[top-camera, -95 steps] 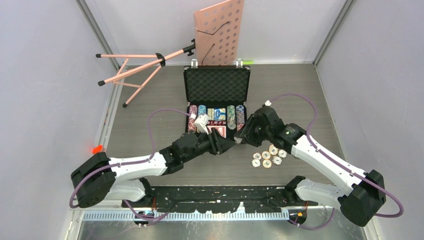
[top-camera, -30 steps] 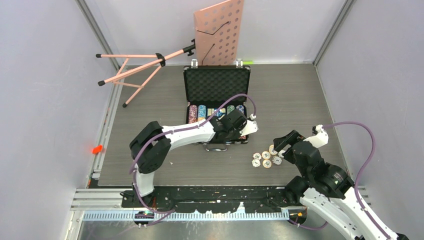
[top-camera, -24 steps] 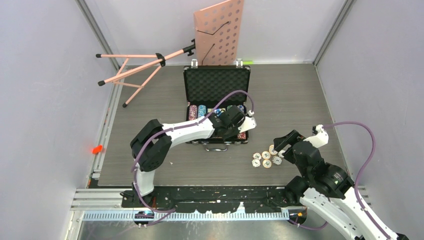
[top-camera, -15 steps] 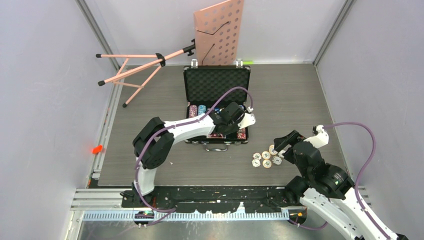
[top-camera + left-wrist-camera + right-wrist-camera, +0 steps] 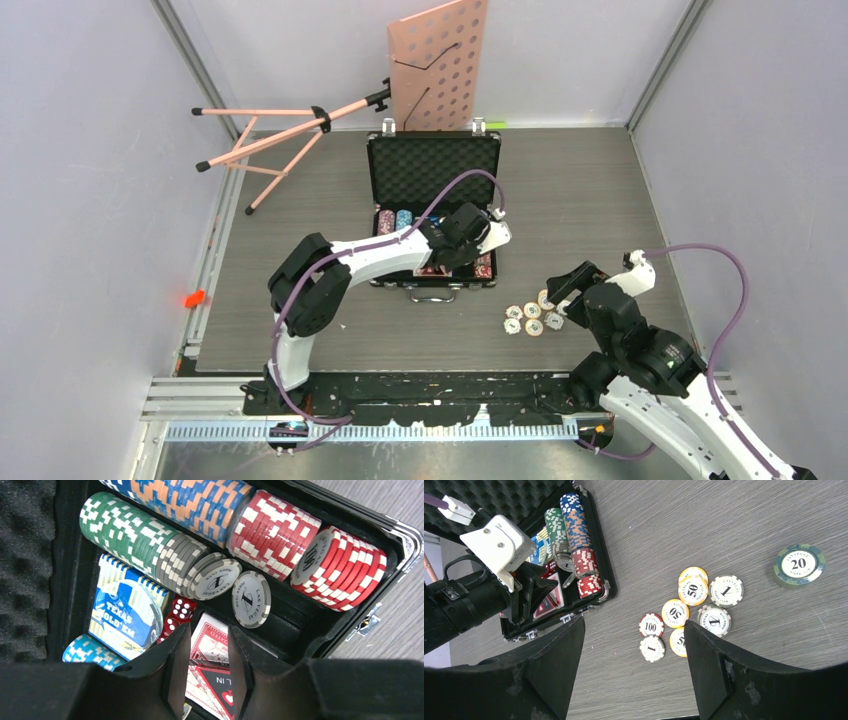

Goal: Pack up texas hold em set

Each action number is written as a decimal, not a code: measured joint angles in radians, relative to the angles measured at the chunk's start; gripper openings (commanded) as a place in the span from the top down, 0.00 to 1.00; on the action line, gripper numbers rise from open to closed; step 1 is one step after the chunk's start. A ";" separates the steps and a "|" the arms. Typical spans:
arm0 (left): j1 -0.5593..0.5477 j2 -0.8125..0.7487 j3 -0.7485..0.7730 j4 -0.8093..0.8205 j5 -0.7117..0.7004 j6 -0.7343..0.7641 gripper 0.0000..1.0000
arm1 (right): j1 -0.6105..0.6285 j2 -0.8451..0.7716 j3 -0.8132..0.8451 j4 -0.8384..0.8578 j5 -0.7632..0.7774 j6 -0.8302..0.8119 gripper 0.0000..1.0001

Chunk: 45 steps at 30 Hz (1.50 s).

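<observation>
- Grey wood-grain tabletop (image 5: 300, 200) fills the overhead view, walled in by pale panels. The black foam-lined briefcase (image 5: 433, 170) lies open at its middle, lid back toward the pink perforated music stand (image 5: 438, 62), so you can reach its tray from the near side. The left end effector (image 5: 468, 252) hangs over the right half of the tray. The right end effector (image 5: 563, 290) hovers beside the loose poker chips (image 5: 535, 312) lying on the tabletop to the right of the case.
- Left wrist view: your fingers stand a little apart with nothing between them, pointing down into the tray. One grey-and-white chip (image 5: 251, 600) leans at the end of the row of green and grey chips (image 5: 150, 545), not yet flush. It looks to me like it has been dropped there to extend that row. The small red dice (image 5: 182, 610) and a red-backed card deck (image 5: 210, 645) sit in the pockets below.
- Right wrist view: your fingers are spread wide and empty above the loose chips. The spread suits a pick from above, I judge. A short stack of green chips marked 20 (image 5: 799, 565) lies apart to the right. All of these chips are outside the case, so packing is far from finished.
</observation>
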 measured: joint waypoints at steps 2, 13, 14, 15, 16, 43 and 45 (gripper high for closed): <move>0.000 0.000 0.000 0.006 -0.009 -0.006 0.65 | 0.000 0.001 -0.004 0.001 -0.001 0.000 0.22; 0.001 -0.024 -0.031 0.011 0.046 0.008 0.55 | 0.000 0.045 -0.005 0.014 -0.027 0.000 0.22; 0.001 -0.030 -0.035 0.011 0.053 0.012 0.55 | 0.000 0.045 -0.005 0.015 -0.030 0.000 0.21; 0.001 -0.034 -0.038 0.011 0.059 0.014 0.55 | 0.000 0.045 -0.005 0.016 -0.031 0.000 0.21; 0.001 -0.037 -0.040 0.011 0.064 0.016 0.55 | 0.000 0.045 -0.005 0.018 -0.034 0.000 0.22; 0.002 -0.032 -0.024 -0.011 0.256 0.004 1.00 | 0.000 0.047 -0.014 0.032 -0.053 0.000 0.22; 0.002 -0.019 0.004 -0.032 0.260 0.003 1.00 | 0.000 0.047 -0.015 0.032 -0.053 0.000 0.22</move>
